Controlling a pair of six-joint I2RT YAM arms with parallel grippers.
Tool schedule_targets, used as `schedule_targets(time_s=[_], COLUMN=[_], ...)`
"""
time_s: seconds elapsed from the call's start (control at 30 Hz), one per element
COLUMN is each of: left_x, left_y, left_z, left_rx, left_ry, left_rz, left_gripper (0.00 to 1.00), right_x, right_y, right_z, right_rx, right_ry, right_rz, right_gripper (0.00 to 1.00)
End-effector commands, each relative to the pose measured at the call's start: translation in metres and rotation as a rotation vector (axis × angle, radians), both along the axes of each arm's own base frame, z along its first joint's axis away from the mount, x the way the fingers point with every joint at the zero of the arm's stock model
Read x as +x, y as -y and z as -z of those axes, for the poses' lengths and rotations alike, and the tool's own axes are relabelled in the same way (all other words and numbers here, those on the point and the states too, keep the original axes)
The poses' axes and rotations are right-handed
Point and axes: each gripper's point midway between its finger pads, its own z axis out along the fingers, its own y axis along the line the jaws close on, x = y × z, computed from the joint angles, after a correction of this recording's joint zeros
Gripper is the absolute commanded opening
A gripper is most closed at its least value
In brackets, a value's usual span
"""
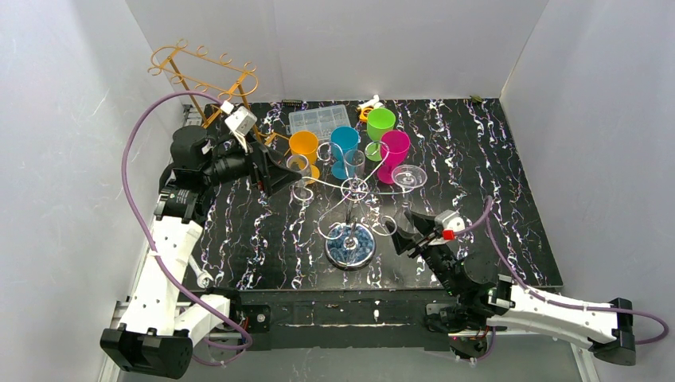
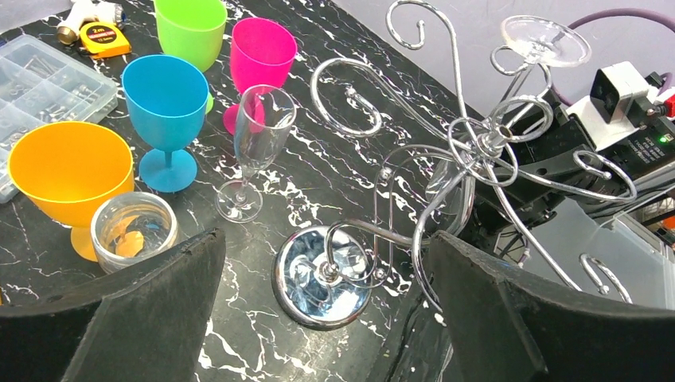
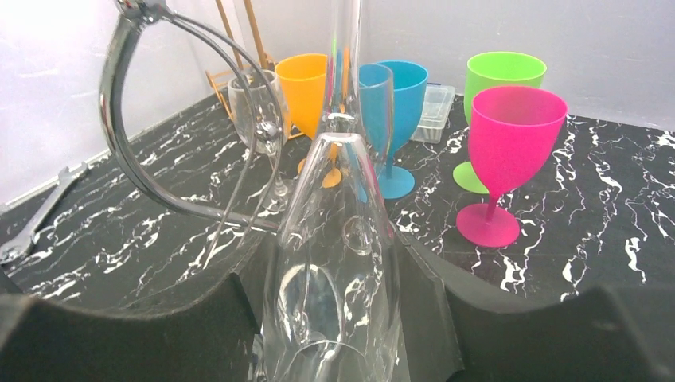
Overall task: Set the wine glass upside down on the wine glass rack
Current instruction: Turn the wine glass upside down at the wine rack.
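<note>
Right wrist: wine glass inverted, stem upright, bowl down

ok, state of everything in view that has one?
right tool: shut on wine glass
left tool: open, empty
wine glass: upside down, foot up
rack: upright
flute: upright
short glass: upright
orange goblet: upright
blue goblet: upright
green goblet: upright
pink goblet: upright
parts box: lid looks shut

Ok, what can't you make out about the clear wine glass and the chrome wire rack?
Right wrist view: stem and foot of the clear wine glass, cut off by the top edge.
Top view: whether its foot sits in a hook of the chrome wire rack, too small.
Left wrist view: its bowl, screened by rack wires.
</note>
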Motion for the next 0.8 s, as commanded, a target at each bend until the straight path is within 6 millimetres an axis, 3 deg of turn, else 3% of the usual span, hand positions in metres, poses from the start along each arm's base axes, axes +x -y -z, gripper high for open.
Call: schedule_targets(time_s=[0.0, 0.2, 0.47, 0.53, 0.6, 0.7, 0.77], left_x=[-0.007, -0.01, -0.012, -0.012, -0.013, -0.013, -0.012], left_y=[0.004, 0.004, 0.004, 0.004, 0.004, 0.004, 0.004], left_z=[-0.006, -0.001, -0.001, -0.001, -0.002, -0.002, -0.001], left_rx=[0.003, 0.015, 0.013, 0.015, 0.016, 0.017, 0.017], left_ry=[0.037, 0.046, 0.043, 0.045, 0.048, 0.048, 0.045], left_rz=[0.034, 0.046, 0.05, 0.05, 0.051, 0.051, 0.053], left_gripper=[0.94, 0.93, 0.93, 0.93, 0.94, 0.94, 0.94], right_x=[0.002, 0.008, 0.012, 0.012, 0.012, 0.013, 0.013], right_y=[0.008, 0.015, 0.001, -0.001, -0.001, 0.002, 0.004], right_z=[-0.029, -0.021, -0.001, 0.002, 0.003, 0.002, 0.002], right_rx=[0.173, 0.128, 0.022, 0.022, 0.026, 0.045, 0.052], right_ry=[0.003, -0.016, -0.052, -0.059, -0.064, -0.072, -0.079], right_rz=[0.032, 0.086, 0.09, 0.089, 0.091, 0.101, 0.108], right_gripper=[0.01, 0.01, 0.02, 0.06, 0.16, 0.38, 0.64])
